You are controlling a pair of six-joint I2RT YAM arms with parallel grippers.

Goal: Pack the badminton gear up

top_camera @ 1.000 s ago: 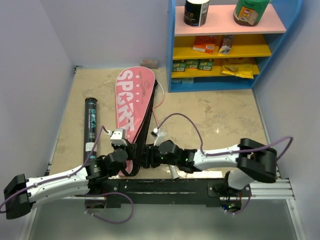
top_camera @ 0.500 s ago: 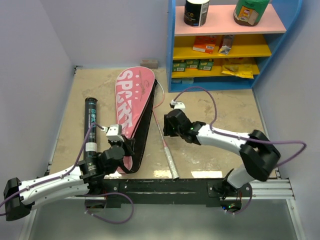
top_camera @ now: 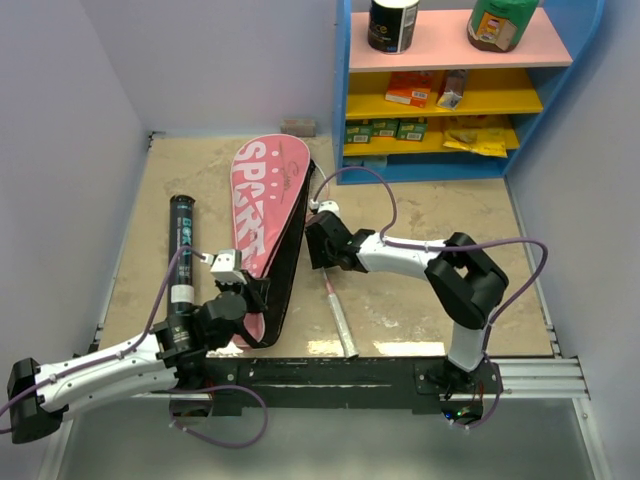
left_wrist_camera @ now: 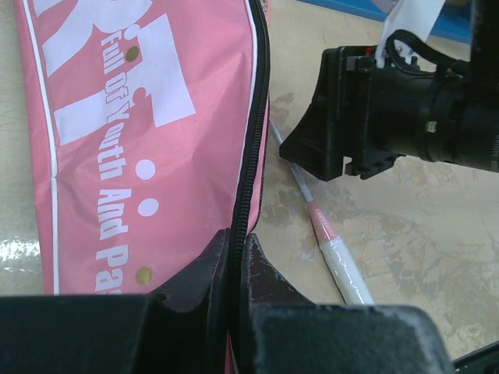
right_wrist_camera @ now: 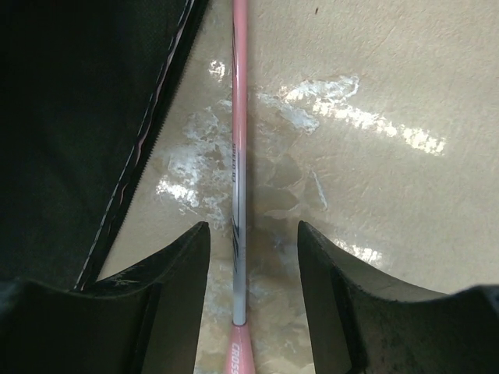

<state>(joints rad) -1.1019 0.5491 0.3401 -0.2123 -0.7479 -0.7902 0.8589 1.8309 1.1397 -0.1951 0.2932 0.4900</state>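
pink bag (top_camera: 262, 210) flat on the tabletop (top_camera: 440, 215), in the upper middle of the top view. big white letters "sport" on it. right side unzipped, black inside showing.

black tube (top_camera: 181, 250) to the left of the bag, lying straight, near the bag but not touching it.

racket (top_camera: 338, 312) to the right of the bag: a thin pink stick with a white grip, slanting from the lower middle of the frame up toward the open side of the bag. round end partly in sight.

left hand (top_camera: 256, 296) at the lower end of the bag, lower left of the top view, squeezed shut on the black zip edge. in the left wrist view, fingers (left_wrist_camera: 199, 273) at the bottom of the frame, pressed together with the zip line caught between them.

right hand (top_camera: 320, 258) in the middle of the top view, just beside the open edge of the bag, over the thin part of the racket. in the right wrist view, fingers (right_wrist_camera: 175, 273) spread apart low in the frame, one on each side of the pink and white stick, a strip of tabletop showing on both sides of it. holds nothing.

blue shelf (top_camera: 342, 100) in the upper right corner, well apart from both hands.
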